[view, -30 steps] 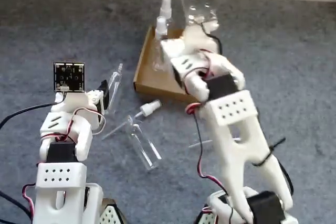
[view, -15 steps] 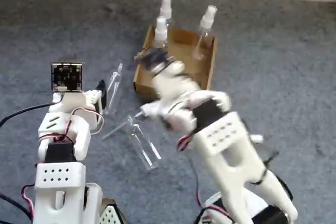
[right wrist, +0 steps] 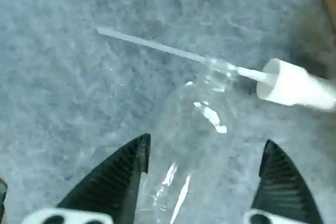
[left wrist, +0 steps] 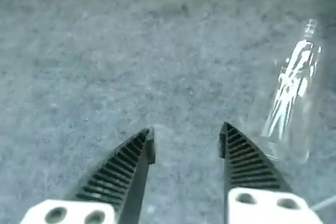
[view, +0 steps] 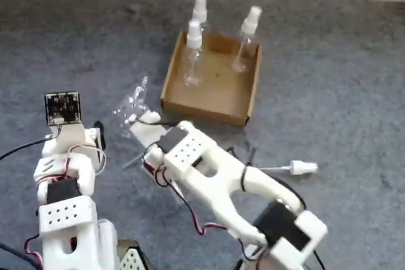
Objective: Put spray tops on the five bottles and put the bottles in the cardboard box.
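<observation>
The cardboard box (view: 237, 109) lies at the back of the carpet. Two capped bottles stand in it, one (view: 192, 58) on the left and one (view: 245, 39) on the right. A third capped bottle (view: 200, 11) stands at its far edge. My right arm (view: 202, 169) stretches left across the carpet. My right gripper (right wrist: 202, 153) is open over a clear bottle (right wrist: 189, 129) lying flat, and a white spray top (right wrist: 294, 83) lies just beyond it. My left gripper (left wrist: 186, 140) is open above bare carpet, beside another uncapped bottle (left wrist: 291, 103), also seen in the high view (view: 140, 90).
A loose spray top (view: 302, 167) with its thin tube lies on the carpet right of the right arm. The left arm's base (view: 66, 219) stands at the front left. Grey carpet stretches around the box.
My right arm has swung from above the box down and left to the loose bottle on the carpet. The left arm has shifted slightly left.
</observation>
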{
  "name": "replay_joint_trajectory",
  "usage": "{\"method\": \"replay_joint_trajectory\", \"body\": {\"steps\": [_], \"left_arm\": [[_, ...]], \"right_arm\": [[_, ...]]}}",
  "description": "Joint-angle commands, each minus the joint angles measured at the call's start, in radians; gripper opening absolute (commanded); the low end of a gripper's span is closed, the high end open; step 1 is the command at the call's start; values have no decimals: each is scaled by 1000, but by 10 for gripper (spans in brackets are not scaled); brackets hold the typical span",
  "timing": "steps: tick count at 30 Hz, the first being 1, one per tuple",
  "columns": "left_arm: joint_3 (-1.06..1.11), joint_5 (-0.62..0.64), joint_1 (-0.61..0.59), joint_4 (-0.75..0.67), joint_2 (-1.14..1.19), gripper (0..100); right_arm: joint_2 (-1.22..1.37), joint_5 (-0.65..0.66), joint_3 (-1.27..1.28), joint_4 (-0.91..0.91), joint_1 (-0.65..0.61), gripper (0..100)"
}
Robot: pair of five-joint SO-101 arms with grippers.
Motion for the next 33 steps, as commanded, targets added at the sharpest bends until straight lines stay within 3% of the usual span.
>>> {"method": "replay_joint_trajectory", "body": {"steps": [1, 7, 13, 17, 22, 28, 33], "left_arm": [[1, -8, 7, -23, -13, 159], [12, -9, 8, -23, -13, 159], [-33, -80, 82, -5, -5, 159], [-151, -130, 274, 176, -5, 159], [-332, -184, 598, 379, -4, 159], [-472, -180, 931, 468, 45, 159], [-608, -183, 1076, 462, 343, 159]], "right_arm": [[28, -25, -21, -22, -2, 271], [36, -23, -22, 56, 70, 12], [-148, 51, -122, 302, 401, 5], [-300, 195, -203, 455, 671, 4], [-325, 463, -277, 568, 1021, 4], [-200, 698, -292, 558, 1360, 4], [-77, 724, -294, 363, 1540, 4]]}}
